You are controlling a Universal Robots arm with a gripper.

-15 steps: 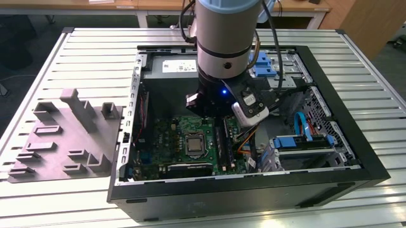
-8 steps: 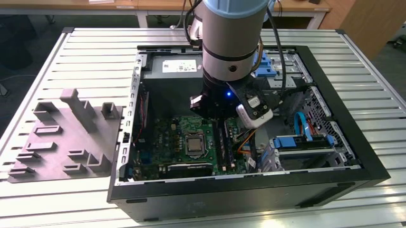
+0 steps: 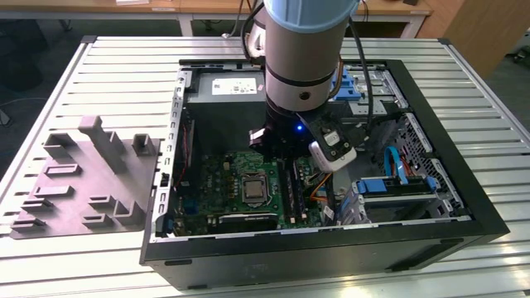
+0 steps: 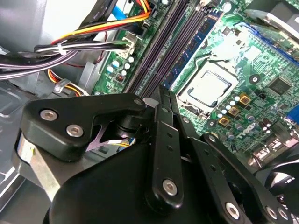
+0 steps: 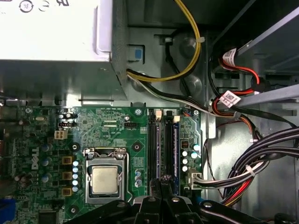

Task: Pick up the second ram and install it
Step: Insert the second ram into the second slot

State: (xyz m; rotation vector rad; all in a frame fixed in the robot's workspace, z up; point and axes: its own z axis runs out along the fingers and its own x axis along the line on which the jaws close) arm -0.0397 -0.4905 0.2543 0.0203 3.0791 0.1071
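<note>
A ram stick with a blue-green board and black chips stands on edge in the black slots of the green motherboard, beside the processor. In the first wrist view its blue edge runs along the slots. My gripper is shut, its two black fingers pressed together with nothing seen between them. The tips hover right over the slots. I cannot tell whether they touch a stick. From outside, the arm's wrist reaches down into the open case.
The black computer case lies open on a slatted metal table. Bundled cables and a grey power supply crowd the slots' far side. Blue drive brackets fill the exterior view's right. A grey fixture tray sits outside the case.
</note>
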